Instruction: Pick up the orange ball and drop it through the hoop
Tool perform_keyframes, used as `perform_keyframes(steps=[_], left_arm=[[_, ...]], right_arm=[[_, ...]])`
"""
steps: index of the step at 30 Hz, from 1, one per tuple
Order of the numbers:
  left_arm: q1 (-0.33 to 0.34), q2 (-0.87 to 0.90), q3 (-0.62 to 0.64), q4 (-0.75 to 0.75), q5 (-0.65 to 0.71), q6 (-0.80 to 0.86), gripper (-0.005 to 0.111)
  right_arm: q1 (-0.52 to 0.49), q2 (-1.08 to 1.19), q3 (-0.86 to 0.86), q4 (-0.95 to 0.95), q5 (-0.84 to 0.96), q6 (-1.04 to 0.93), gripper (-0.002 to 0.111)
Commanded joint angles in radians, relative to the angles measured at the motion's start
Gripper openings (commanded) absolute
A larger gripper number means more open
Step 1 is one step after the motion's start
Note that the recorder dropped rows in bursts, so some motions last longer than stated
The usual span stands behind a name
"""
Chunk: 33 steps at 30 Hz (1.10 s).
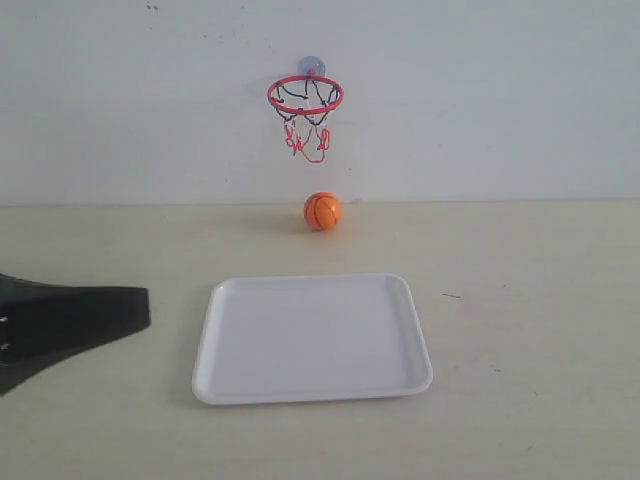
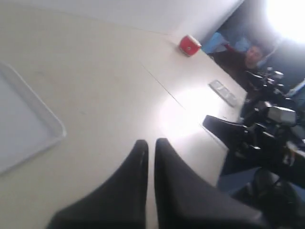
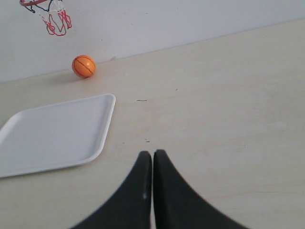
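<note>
Grippers: my left gripper (image 2: 148,142) and right gripper (image 3: 152,153) are closed, empty.
Risk: orange ball (image 1: 322,211) may roll away if I nudge it.

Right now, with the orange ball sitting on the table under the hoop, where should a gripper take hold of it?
Grip the orange ball across its widest middle, probably coming down from above: it is round, so an off-centre pinch could slip, and the wall stands close behind it.
</note>
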Motion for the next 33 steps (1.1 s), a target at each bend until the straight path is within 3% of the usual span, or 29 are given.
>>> perform_keyframes(steps=[1,7,12,16,18,20,21,22,23,24,26,28,33], left_arm=[[-0.004,-0.297,0.003,0.136,-0.111,0.018,0.004],[-0.004,-0.568,0.003,0.297,-0.111,0.018,0.004],[-0.004,-0.589,0.003,0.478,-0.089,-0.062,0.004],[-0.004,-0.589,0.022,0.486,-0.118,-0.227,0.004],[-0.004,-0.589,0.037,0.484,-0.196,-0.359,0.004],[0.008,-0.59,0.062,0.487,-0.36,-0.594,0.004],[0.039,-0.611,0.086,0.532,-0.489,-0.763,0.004],[0.057,-0.626,0.097,0.605,-0.533,-0.875,0.004],[0.079,-0.667,0.115,0.791,-0.582,-1.112,0.004],[0.084,-0.697,0.123,0.92,-0.597,-1.231,0.004],[0.086,-0.823,0.149,1.333,-0.598,-1.606,0.004],[0.074,-0.914,0.17,1.472,-0.597,-1.702,0.004],[0.066,-0.997,0.209,1.512,-0.577,-1.705,0.004]], right_arm=[[-0.001,-0.005,-0.001,-0.004,-0.008,-0.002,0.0],[-0.001,-0.005,-0.001,-0.004,-0.008,-0.002,0.0],[-0.001,-0.005,-0.001,-0.004,-0.008,-0.002,0.0],[-0.001,-0.005,-0.001,-0.004,-0.008,-0.002,0.0],[-0.001,-0.005,-0.001,-0.004,-0.008,-0.002,0.0],[-0.001,-0.005,-0.001,-0.004,-0.008,-0.002,0.0],[-0.001,-0.005,-0.001,-0.004,-0.008,-0.002,0.0],[-0.001,-0.005,-0.001,-0.004,-0.008,-0.002,0.0],[-0.001,-0.005,-0.001,-0.004,-0.008,-0.002,0.0],[-0.001,-0.005,-0.001,-0.004,-0.008,-0.002,0.0],[-0.001,-0.005,-0.001,-0.004,-0.008,-0.002,0.0],[-0.001,-0.005,-0.001,-0.004,-0.008,-0.002,0.0],[-0.001,-0.005,-0.001,-0.004,-0.01,-0.002,0.0]])
